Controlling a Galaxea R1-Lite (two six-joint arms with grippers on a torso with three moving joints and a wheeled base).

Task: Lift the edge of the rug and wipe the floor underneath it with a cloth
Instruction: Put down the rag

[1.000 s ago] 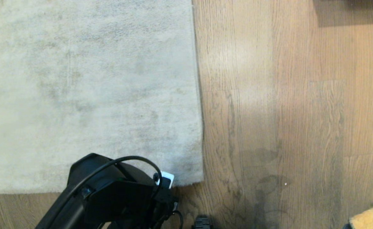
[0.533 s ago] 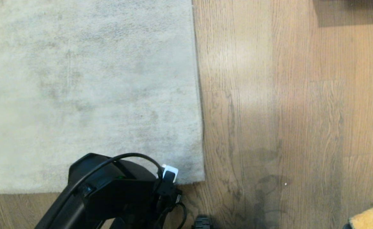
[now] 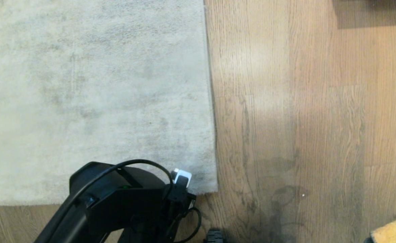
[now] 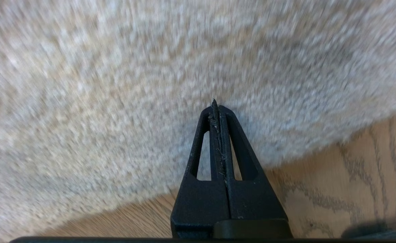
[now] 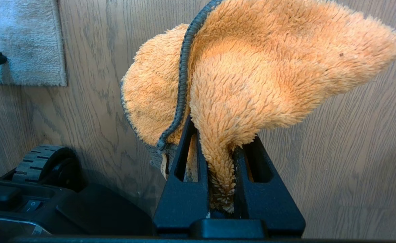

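The light grey rug (image 3: pixel 100 101) lies flat, its straight rug edge (image 3: pixel 213 135) running down to a near corner (image 3: pixel 214 189). Brown wood floor (image 3: pixel 302 118) fills the right side. My left arm (image 3: pixel 123 209) reaches in from below by that corner. In the left wrist view my left gripper (image 4: pixel 215 105) is shut with only lint between its fingers, its tips over the pile (image 4: pixel 117 84) just inside the border. The fluffy orange cloth (image 5: pixel 258 67) with a dark hem hangs from my right gripper (image 5: pixel 218 135), which is shut on it above bare floor; a bit of the cloth (image 3: pixel 392 231) shows at the lower right.
A wheel of my base (image 5: pixel 43 162) and its dark housing sit close to the right gripper; the wheel (image 3: pixel 215 237) also peeks in at the bottom edge. A dark shadowed patch (image 3: pixel 373 13) lies at the far right corner. The rug corner (image 5: pixel 26 44) shows beyond the cloth.
My left wrist has crept a little forward and to the right, toward the rug's near corner. The rug, the cloth and the right arm have stayed put.
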